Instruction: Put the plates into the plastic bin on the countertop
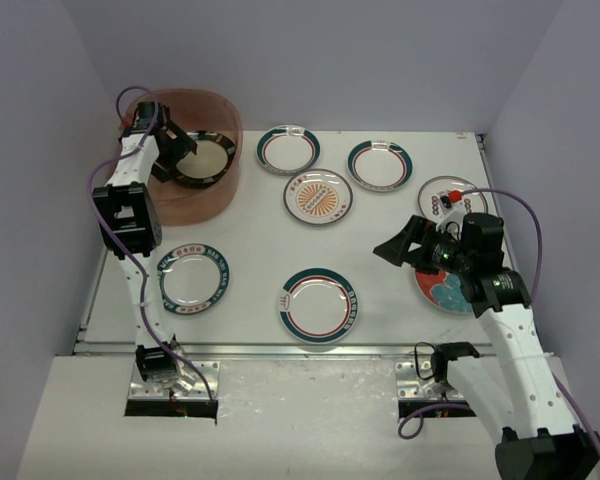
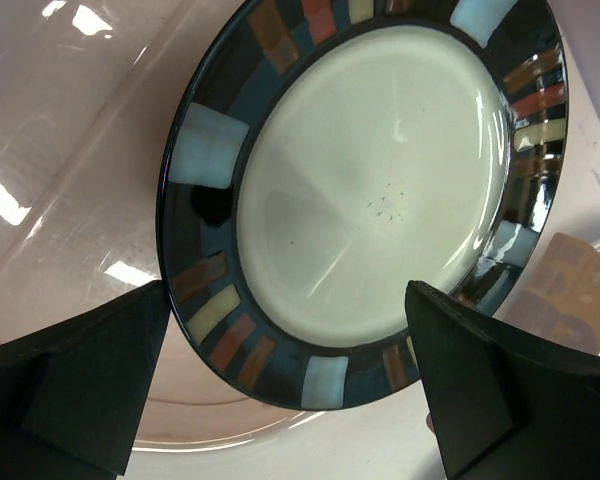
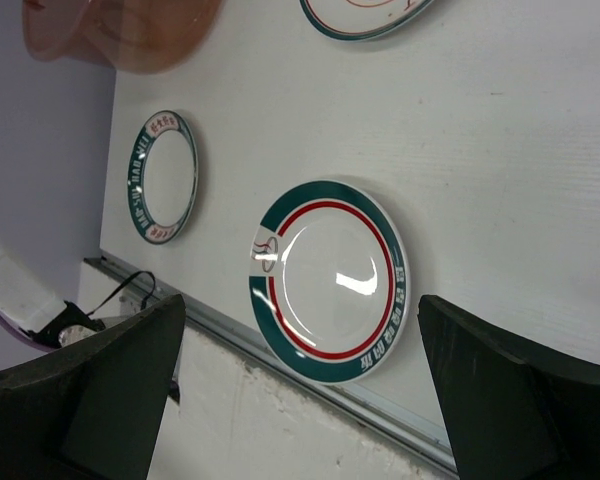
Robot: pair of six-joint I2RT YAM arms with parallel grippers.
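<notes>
The pinkish plastic bin (image 1: 185, 206) stands at the back left of the white countertop (image 1: 252, 240). A black-rimmed plate (image 1: 206, 158) with coloured blocks lies tilted inside it. It fills the left wrist view (image 2: 380, 190), against the bin wall (image 2: 70, 150). My left gripper (image 1: 176, 150) hangs over the bin, open, its fingers either side of the plate's near rim (image 2: 288, 300). My right gripper (image 1: 395, 246) is open and empty above the table. A green-and-red rimmed plate (image 1: 318, 305) lies near the front edge, below the right gripper (image 3: 302, 300) in the right wrist view (image 3: 328, 280).
More plates lie on the table: a teal-rimmed one (image 1: 193, 278) front left, two green-rimmed ones (image 1: 288, 150) (image 1: 380, 165) at the back, an orange sunburst one (image 1: 318, 196), a red-character one (image 1: 450, 200), and a teal-red one (image 1: 442, 292) partly under my right arm. The metal rail (image 1: 280, 349) runs along the front.
</notes>
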